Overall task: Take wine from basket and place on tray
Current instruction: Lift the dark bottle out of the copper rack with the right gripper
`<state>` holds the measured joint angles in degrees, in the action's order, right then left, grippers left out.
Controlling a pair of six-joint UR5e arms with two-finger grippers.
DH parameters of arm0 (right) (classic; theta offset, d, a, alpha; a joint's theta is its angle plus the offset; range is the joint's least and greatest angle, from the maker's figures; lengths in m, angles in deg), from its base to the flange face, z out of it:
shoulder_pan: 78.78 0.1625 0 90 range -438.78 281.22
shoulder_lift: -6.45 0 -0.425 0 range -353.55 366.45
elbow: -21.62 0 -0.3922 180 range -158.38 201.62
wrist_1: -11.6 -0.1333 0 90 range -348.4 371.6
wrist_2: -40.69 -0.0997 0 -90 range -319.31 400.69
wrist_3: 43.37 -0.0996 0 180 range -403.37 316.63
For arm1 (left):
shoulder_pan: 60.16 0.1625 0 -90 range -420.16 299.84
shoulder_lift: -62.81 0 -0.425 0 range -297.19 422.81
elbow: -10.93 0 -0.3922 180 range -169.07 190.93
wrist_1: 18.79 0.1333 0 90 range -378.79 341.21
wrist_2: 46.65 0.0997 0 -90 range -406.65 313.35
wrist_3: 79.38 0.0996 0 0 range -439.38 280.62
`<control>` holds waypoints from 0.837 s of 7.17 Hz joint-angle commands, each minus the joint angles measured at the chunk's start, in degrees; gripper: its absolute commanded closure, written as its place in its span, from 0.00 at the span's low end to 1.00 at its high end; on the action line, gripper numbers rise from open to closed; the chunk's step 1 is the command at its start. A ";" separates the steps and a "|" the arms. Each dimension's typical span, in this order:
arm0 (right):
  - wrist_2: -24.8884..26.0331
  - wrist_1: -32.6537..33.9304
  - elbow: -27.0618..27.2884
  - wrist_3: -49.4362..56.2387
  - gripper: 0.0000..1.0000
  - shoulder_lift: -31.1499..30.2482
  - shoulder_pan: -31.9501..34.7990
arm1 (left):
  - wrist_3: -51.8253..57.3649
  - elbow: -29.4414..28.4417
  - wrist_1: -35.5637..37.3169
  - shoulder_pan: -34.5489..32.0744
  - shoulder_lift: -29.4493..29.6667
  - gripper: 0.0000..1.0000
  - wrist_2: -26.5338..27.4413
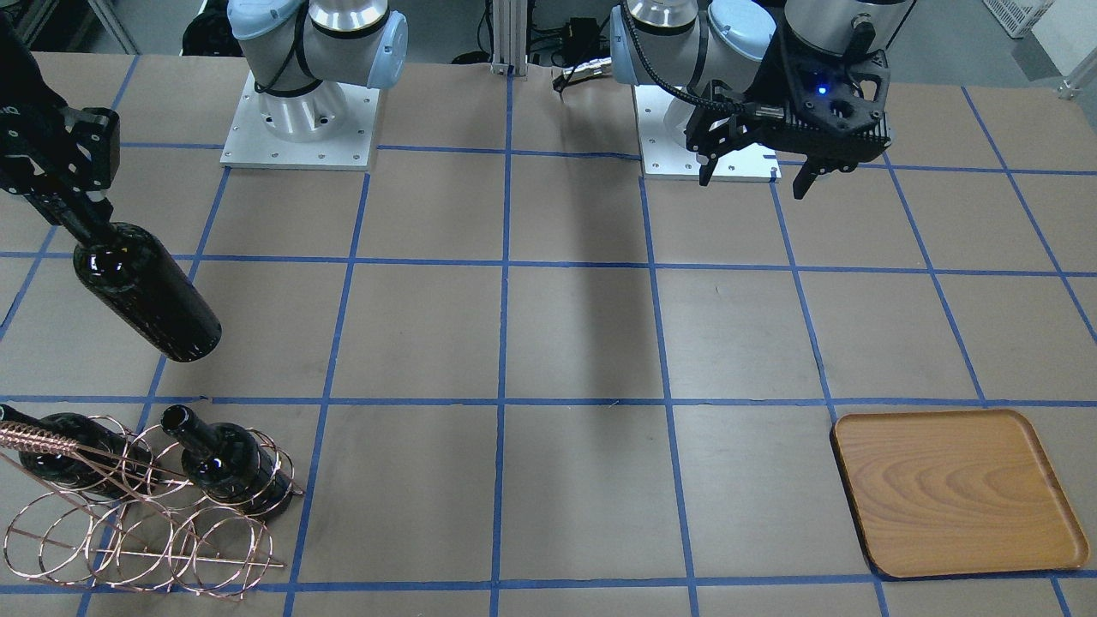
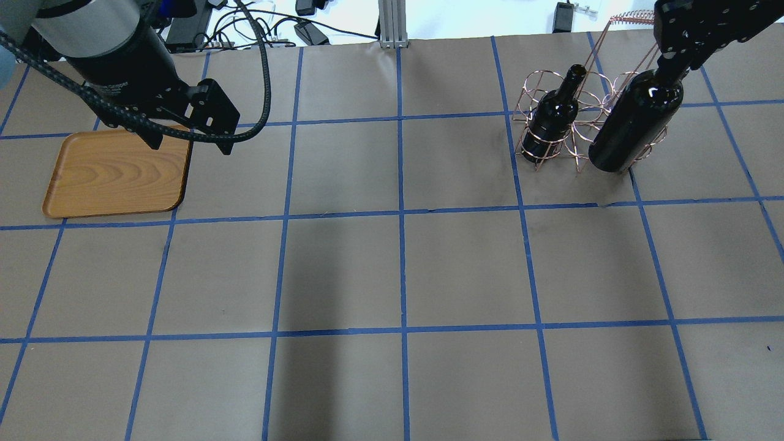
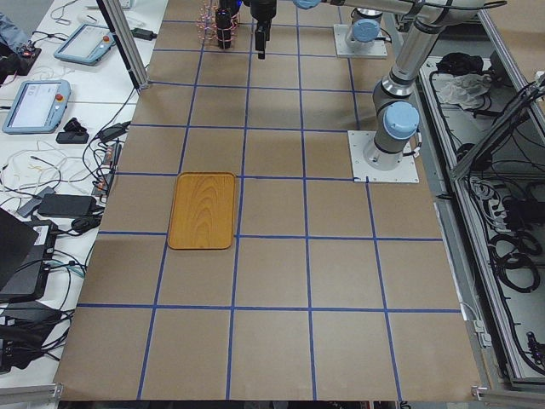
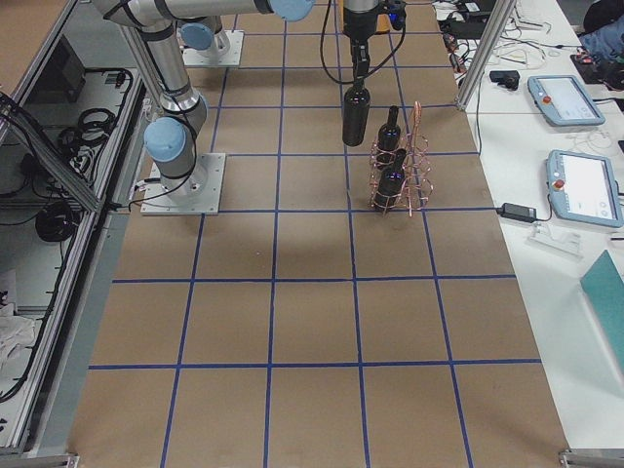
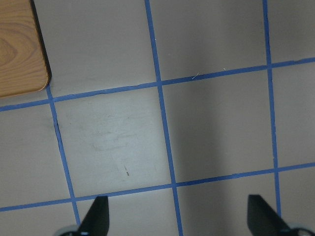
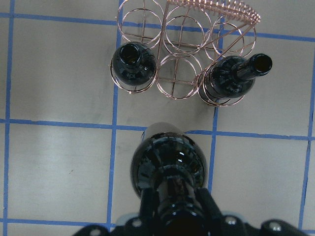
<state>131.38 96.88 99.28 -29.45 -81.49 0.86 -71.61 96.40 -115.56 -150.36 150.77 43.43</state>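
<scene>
My right gripper point(image 1: 83, 224) is shut on the neck of a near-black wine bottle point(image 1: 147, 291) and holds it tilted above the table, beside the copper wire basket point(image 1: 51, 443). In the right wrist view the held bottle point(image 6: 170, 160) hangs just in front of the basket point(image 6: 216, 7). Two more bottles point(image 6: 133, 66) point(image 6: 231, 81) stand in the basket's rings. The wooden tray point(image 1: 956, 493) lies at the table's other end. My left gripper point(image 1: 758, 178) is open and empty, hovering high up, well back from the tray.
Blue tape lines point(image 2: 401, 214) grid the brown table. The arm bases point(image 1: 300, 111) stand at the robot's side. Cables and a metal post point(image 2: 387, 21) lie past the table's far edge.
</scene>
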 commanded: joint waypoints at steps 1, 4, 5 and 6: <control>-0.26 0.24 0.12 -4.13 1.00 0.57 2.61 | 0.58 -0.12 0.96 0.72 -0.33 0.00 0.00; -0.26 2.86 0.21 -15.28 1.00 3.55 11.29 | 1.62 0.22 3.43 0.81 -0.50 0.00 0.00; -0.26 4.18 0.21 -19.85 1.00 4.70 14.81 | 2.85 1.18 3.69 0.81 -0.68 0.00 0.00; -0.26 5.59 0.21 -23.90 1.00 5.93 18.41 | 2.78 1.37 3.70 1.08 -0.94 0.00 0.00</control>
<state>131.12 100.80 99.48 -48.19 -77.05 14.89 -69.30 97.30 -111.97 -149.49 150.09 43.43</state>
